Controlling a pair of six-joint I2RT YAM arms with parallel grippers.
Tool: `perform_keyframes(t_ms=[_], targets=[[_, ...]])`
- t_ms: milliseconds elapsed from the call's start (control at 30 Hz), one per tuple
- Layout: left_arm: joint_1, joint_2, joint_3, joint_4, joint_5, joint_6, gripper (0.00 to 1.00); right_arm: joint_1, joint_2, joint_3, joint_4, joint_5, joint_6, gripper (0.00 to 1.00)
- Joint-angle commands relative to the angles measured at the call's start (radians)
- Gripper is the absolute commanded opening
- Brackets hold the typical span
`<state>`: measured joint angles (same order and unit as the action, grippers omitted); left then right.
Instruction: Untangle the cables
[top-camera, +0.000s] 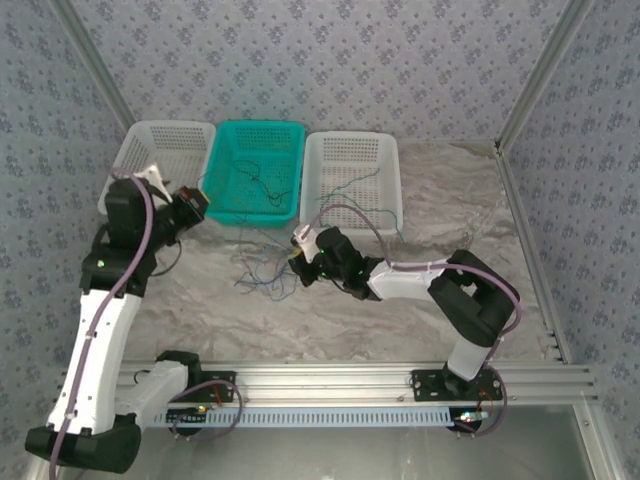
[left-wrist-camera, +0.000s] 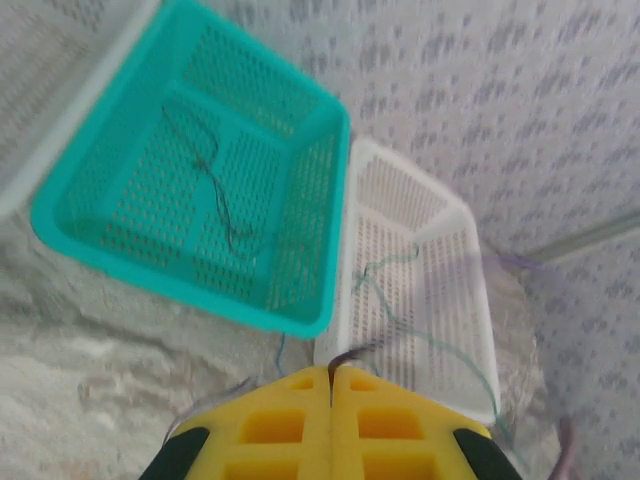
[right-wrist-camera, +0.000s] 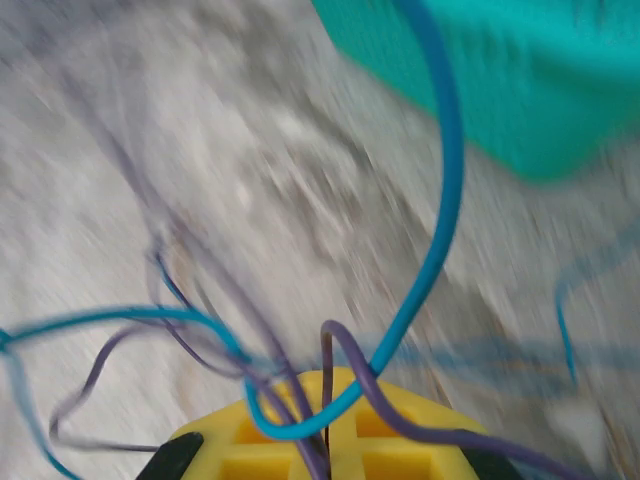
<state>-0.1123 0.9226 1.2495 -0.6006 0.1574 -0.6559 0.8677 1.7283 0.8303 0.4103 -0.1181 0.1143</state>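
Far across my table (top-camera: 300, 320), left basket (top-camera: 165, 128), middle basket (top-camera: 260, 125) and right basket (top-camera: 350, 137) side by side, cables (top-camera: 262, 272) tangled before the middle one, my left gripper (top-camera: 197, 205) left of them, my right gripper (top-camera: 297, 250) at their right edge.

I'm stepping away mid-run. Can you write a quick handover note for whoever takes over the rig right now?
Left gripper: shut, raised by the teal basket, with a dark strand apparently pinched at its tips.
Right gripper: shut on purple and blue cables, at the tangle on the table.
Done: a dark cable lies in the teal basket and a green cable lies across the right white basket.
Left: separate the tangle in front of the baskets.
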Motion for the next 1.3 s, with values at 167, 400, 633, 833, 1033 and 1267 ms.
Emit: perform_keyframes(t_ms=[167, 400, 633, 833, 1033, 1267], targets=[[0.090, 0.049, 0.210, 0.181, 0.003, 0.027, 0.00, -0.035, 0.021, -0.106, -0.193, 0.048, 0.002, 0.01], [0.070, 0.066, 0.083, 0.201, 0.203, -0.025, 0.07, -0.033, -0.043, -0.136, -0.152, 0.026, 0.006, 0.00], [-0.127, 0.003, -0.311, 0.177, 0.111, -0.043, 0.38, -0.033, -0.074, -0.124, -0.169, 0.019, 0.000, 0.00], [-0.238, 0.119, -0.560, 0.468, 0.140, -0.170, 0.48, -0.030, -0.061, -0.100, -0.188, 0.001, 0.002, 0.00], [-0.325, 0.389, -0.530, 0.717, 0.118, -0.181, 0.75, -0.025, -0.066, -0.095, -0.202, 0.001, 0.005, 0.00], [-0.345, 0.604, -0.465, 0.854, 0.041, -0.187, 0.86, -0.019, -0.079, -0.100, -0.211, 0.014, 0.010, 0.00]])
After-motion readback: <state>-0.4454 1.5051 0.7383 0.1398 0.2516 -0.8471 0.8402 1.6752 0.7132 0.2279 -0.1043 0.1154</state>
